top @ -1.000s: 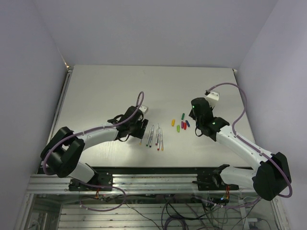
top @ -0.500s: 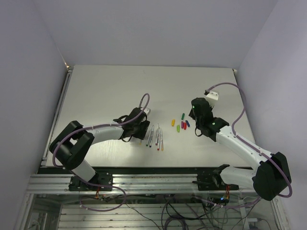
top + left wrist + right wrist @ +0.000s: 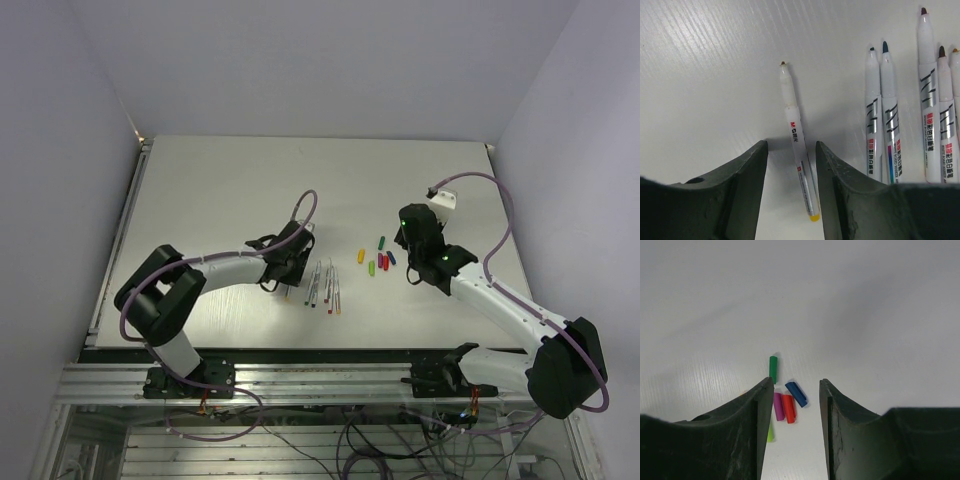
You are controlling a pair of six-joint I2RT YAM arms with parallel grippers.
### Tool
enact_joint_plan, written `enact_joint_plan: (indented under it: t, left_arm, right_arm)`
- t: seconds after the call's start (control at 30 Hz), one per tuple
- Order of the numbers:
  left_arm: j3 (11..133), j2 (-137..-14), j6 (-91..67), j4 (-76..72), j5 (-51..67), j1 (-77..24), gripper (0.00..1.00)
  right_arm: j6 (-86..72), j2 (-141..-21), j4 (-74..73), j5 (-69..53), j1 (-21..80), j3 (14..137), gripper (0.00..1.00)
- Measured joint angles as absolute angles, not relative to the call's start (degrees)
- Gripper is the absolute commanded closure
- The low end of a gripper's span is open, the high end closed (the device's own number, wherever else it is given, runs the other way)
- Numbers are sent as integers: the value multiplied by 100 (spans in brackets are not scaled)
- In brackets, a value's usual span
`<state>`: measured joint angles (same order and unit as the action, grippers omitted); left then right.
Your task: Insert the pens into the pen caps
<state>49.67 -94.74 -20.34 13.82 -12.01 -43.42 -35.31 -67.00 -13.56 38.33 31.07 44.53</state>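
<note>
My left gripper (image 3: 791, 145) is open, its jaws low on either side of one white pen (image 3: 796, 150) with a yellow end, which lies on the table. Several more pens (image 3: 920, 115) lie side by side to its right; they also show in the top view (image 3: 322, 286), beside the left gripper (image 3: 288, 270). My right gripper (image 3: 796, 382) is open and empty above the pen caps: dark green (image 3: 772, 369), blue (image 3: 796, 393), red (image 3: 788, 408), purple (image 3: 778, 406) and a light green one (image 3: 770, 432) partly behind the left finger. The yellow cap (image 3: 361, 255) shows only in the top view.
The white table (image 3: 220, 190) stretches back to the rear wall. A purple cable loops over each arm, and a white connector block (image 3: 443, 199) hangs behind the right wrist. The table's front rail (image 3: 320, 352) runs along the arm bases.
My left gripper has moved down onto the leftmost pen. The right arm and the caps have not moved.
</note>
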Motion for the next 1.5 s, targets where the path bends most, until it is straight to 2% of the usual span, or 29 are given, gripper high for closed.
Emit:
enact_joint_plan:
  t: [0.5, 0.8, 0.9, 1.03, 1.07, 1.1, 1.13, 1.17, 1.5]
  left_arm:
    - [5216, -9515, -2842, 2255, -1389, -4866, 53]
    - [5494, -9745, -3074, 2475, -1406, -4886, 43]
    - [5566, -9815, -3100, 2473, -1406, -4884, 43]
    - [5636, -9883, -3111, 2467, -1404, -4884, 51]
    - [5653, -9896, -3111, 2464, -1404, -4884, 58]
    - [5662, -9907, -3111, 2449, -1409, -4884, 70]
    - [5662, -9911, -3114, 2436, -1426, -4884, 89]
    - [5662, -9913, -3109, 2418, -1461, -4882, 92]
    - [5662, -9929, -3111, 2388, -1476, -4816, 93]
  right_arm:
    - [-3509, -6593, -1363, 4016, 3063, 4456, 59]
    - [-3439, -6576, -1358, 3981, 3006, 4456, 59]
    - [-3395, -6578, -1358, 3951, 3004, 4456, 59]
    - [-3380, -6578, -1358, 3940, 3004, 4456, 59]
    - [-3380, -6578, -1358, 3940, 3004, 4458, 59]
    - [-3382, -6578, -1358, 3940, 3004, 4456, 59]
    - [-3382, -6578, -1358, 3940, 3004, 4456, 59]
    - [-3385, -6578, -1358, 3940, 3004, 4456, 59]
    - [-3444, -6578, -1361, 3900, 3000, 4456, 64]
